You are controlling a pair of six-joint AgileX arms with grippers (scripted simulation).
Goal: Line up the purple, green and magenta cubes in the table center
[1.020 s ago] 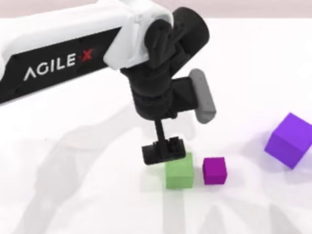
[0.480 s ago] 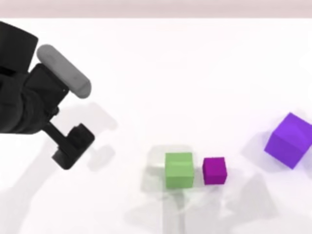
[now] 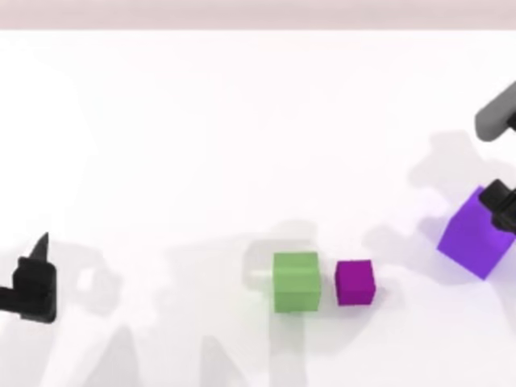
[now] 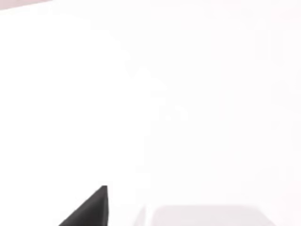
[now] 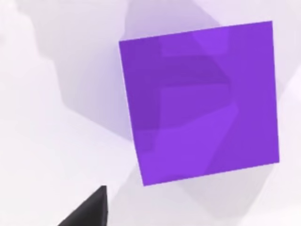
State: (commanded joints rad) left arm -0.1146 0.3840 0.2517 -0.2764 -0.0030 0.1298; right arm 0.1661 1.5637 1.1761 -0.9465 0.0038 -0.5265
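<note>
Top view | cubes: one green cube (image 3: 296, 280), one magenta cube (image 3: 354, 282), one purple cube (image 3: 475, 234) | claws: two, finger gaps unreadable

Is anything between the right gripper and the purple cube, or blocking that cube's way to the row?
Nothing visible. The right gripper hangs over the purple cube at the table's right. Bare table lies between it and the magenta cube, beside the green cube.

I log 1 item: a pale pinkish-grey band (image 3: 258, 14) just beyond the far edge of the table (image 3: 161, 121), running its whole width.
</note>
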